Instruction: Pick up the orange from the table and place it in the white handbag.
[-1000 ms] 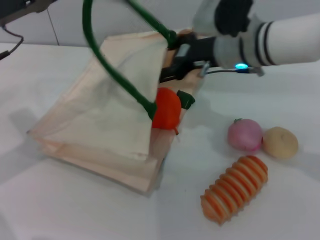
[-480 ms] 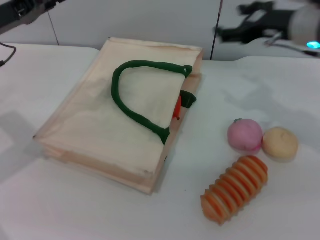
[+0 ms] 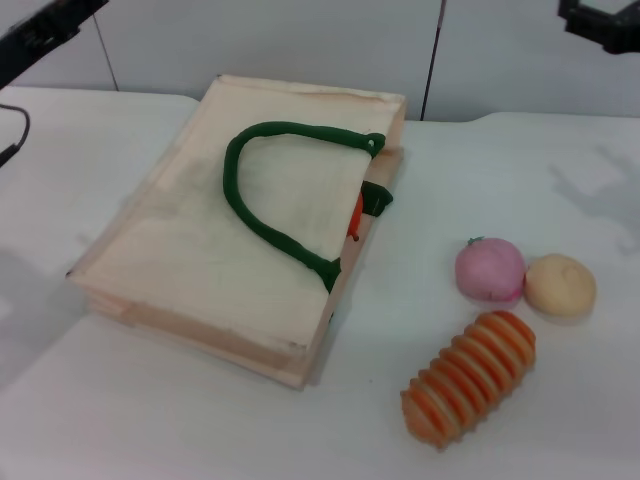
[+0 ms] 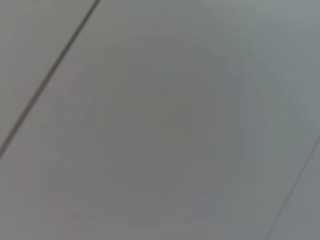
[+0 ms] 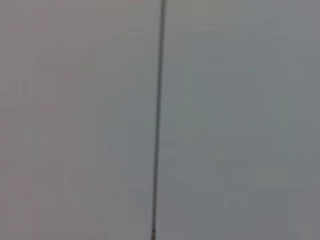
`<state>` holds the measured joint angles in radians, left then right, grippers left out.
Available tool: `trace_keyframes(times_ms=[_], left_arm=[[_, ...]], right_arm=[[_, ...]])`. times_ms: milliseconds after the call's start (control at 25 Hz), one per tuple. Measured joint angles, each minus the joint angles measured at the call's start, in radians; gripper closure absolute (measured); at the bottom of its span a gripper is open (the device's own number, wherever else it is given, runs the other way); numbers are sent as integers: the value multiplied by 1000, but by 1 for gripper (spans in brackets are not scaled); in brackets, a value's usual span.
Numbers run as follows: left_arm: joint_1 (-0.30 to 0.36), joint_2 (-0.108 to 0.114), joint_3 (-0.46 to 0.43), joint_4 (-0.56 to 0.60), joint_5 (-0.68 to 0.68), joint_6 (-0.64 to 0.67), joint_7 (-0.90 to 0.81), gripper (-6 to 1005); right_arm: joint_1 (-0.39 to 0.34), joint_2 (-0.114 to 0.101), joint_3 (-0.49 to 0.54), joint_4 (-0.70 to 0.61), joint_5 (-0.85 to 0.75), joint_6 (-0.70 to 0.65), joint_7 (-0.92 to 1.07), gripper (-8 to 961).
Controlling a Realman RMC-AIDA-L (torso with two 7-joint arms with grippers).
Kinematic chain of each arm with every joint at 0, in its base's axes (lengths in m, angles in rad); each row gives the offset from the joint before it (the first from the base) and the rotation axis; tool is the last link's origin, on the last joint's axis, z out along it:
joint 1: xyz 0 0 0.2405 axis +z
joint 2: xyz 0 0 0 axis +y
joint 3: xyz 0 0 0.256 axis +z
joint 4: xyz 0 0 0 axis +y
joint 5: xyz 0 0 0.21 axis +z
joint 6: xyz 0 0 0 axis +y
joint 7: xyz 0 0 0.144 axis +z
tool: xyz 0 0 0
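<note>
Flat cream fabric white handbag (image 3: 215,255) with dark green loop handles lies on plain white table (image 3: 520,170). Only a sliver of the bright red-orange round orange (image 3: 356,213) shows at the bag's mouth, inside. Right gripper (image 3: 602,22) is at top right edge, left gripper (image 3: 45,28) at top left; cannot tell either's fingers. Ridged orange-cream oblong toy (image 3: 470,377), pink ball (image 3: 490,269) and tan ball (image 3: 561,285) sit beside the bag.

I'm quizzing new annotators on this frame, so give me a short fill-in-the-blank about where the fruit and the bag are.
1. Only a sliver of the orange shows at the opening of the white handbag, which lies ____ on the table.
2. The bag's loop handle is dark ____.
3. The ridged striped item lies on the robot's ____ side of the bag.
4. The pink ball sits beside a pale ____ ball.

Missing words: flat; green; right; tan
</note>
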<state>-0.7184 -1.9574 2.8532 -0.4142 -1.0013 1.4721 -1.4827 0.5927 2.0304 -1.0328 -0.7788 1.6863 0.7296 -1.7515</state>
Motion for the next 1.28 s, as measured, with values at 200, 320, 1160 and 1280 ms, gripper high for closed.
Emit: trace_keyframes(times_ms=[200,320,1160,1280], left_arm=[[26,-49,0,0,-90,-45,185,563],[38,-70,-1,19,-137,-79,298,563],[173,-75,-3,305,-458,-181,899,563],[183,-75,-4,306,-480,-193,902,563]], right_arm=[[-37,0,2,107,288,25,-261,70],[-49,2,17,226,512,106,-482,71],[-63,0,283,686,982,429,-959,71],[-64,0,291,697,982,424,-959,71]])
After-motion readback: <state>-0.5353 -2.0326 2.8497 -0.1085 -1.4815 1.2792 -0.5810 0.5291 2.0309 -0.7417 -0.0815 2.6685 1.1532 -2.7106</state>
